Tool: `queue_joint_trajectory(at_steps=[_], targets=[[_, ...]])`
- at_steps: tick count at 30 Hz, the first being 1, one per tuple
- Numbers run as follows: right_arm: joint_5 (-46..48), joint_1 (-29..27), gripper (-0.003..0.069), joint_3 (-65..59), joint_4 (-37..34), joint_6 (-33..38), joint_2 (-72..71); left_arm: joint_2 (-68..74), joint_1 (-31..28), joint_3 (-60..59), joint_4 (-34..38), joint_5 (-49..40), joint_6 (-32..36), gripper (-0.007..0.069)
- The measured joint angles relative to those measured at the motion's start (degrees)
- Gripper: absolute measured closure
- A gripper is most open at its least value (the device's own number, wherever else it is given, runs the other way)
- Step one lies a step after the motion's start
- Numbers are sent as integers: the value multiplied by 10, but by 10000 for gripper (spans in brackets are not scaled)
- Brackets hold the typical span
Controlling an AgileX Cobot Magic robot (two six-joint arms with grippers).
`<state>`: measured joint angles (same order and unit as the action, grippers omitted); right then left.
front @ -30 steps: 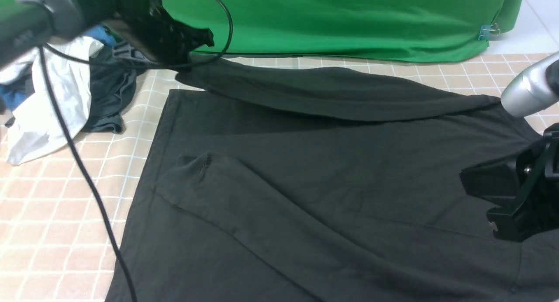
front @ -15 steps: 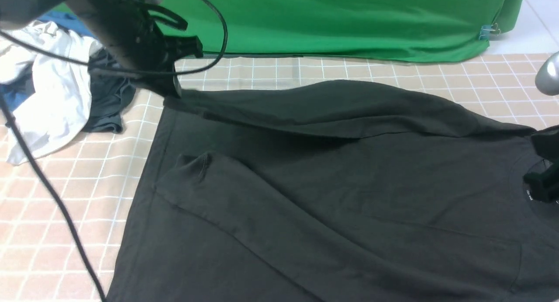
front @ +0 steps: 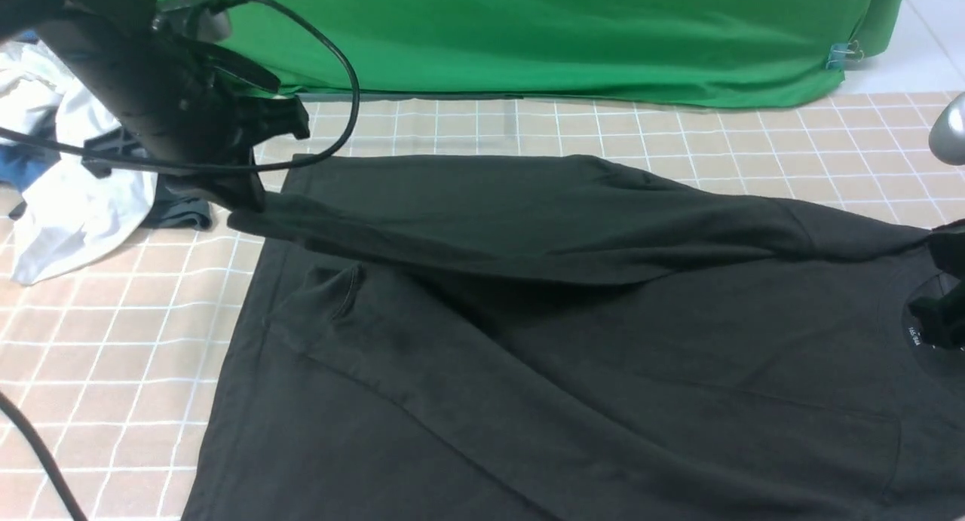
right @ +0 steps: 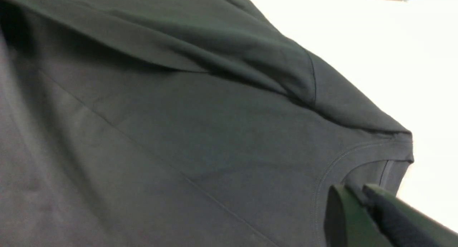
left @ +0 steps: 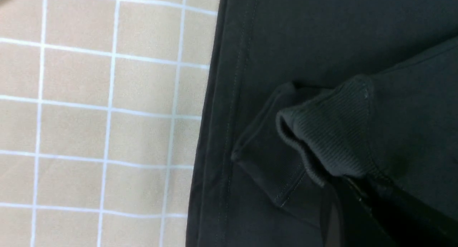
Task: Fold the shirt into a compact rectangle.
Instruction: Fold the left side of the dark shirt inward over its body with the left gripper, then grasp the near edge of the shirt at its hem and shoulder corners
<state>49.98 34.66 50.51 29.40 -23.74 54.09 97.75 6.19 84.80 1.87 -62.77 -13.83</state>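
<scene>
Sleeve fold in hand: shirt [front: 603,370] lies flat on the tiled table [front: 113,340], near sleeve [front: 422,355] already crossed over. My right gripper [front: 938,321], mostly cut off by the frame, hovers empty above the collar [right: 357,159]. My left gripper [front: 245,197] clamps the far sleeve's cuff [left: 332,132]. Next I need to lay that sleeve across the body and let go. Logo is unseen.
</scene>
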Motion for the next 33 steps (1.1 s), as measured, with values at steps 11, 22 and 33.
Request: queue_joint_trajectory(at_steps=[11, 22, 33], targets=[[3, 0, 568, 0, 0, -1, 0, 30, 0, -12, 4, -60, -4, 592], [19, -11, 624, 8, -4, -5, 7, 49, 0, -18, -14, -57, -14, 388], [85, -332, 624, 147, -365, 284, 183, 51, 69, -18, 7, -18, 9, 592]])
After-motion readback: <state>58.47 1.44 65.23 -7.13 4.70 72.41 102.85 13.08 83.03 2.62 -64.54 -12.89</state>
